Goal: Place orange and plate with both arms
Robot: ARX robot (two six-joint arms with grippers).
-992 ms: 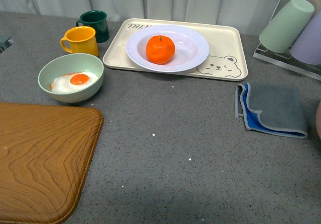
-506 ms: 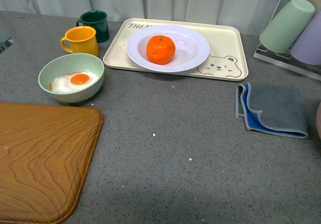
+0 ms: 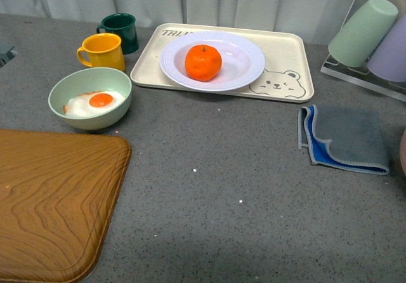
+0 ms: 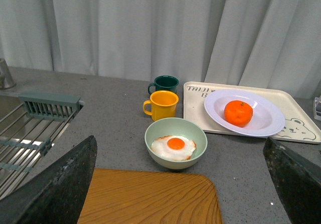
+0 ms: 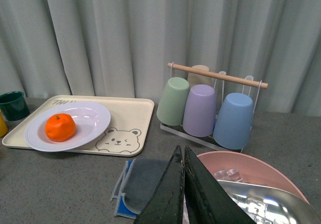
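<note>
Orange (image 3: 203, 62) sitting in the well of the white plate (image 3: 244, 67), slightly toward the plate's 9 o'clock side; plate resting on the beige tray (image 3: 288, 51) with the bear drawing, at about 12 o'clock on the counter in the front view. Neither arm visible in the front view. Left gripper (image 4: 180, 184) spread wide in the left wrist view, dark fingers (image 4: 60, 184) apart at the frame's lower corners, nothing between them; orange (image 4: 237, 112) and plate (image 4: 266, 121) well apart from it, out toward 1 o'clock, beyond the pale green bowl (image 4: 175, 143) with the fried egg. Right gripper (image 5: 183, 189) pressed together in the right wrist view, fingers (image 5: 168, 194) meeting with only a thin seam, pinching nothing; orange (image 5: 60, 126) and plate (image 5: 95, 116) well apart, toward 10 o'clock, past the folded blue-grey cloth (image 5: 143, 181). Yellow mug (image 3: 101, 51) and dark green mug (image 3: 120, 30) just beside the tray's 9 o'clock edge; bowl (image 3: 89, 98) near its 8 o'clock corner. Wooden board (image 3: 54, 200) filling the 8 o'clock corner of the counter. Cloth (image 3: 346, 137) at 3 o'clock, cup rack (image 3: 374, 35) at 2 o'clock. Bare grey counter (image 3: 216, 188) from the tray's near edge down to 6 o'clock, between board and cloth.
</note>
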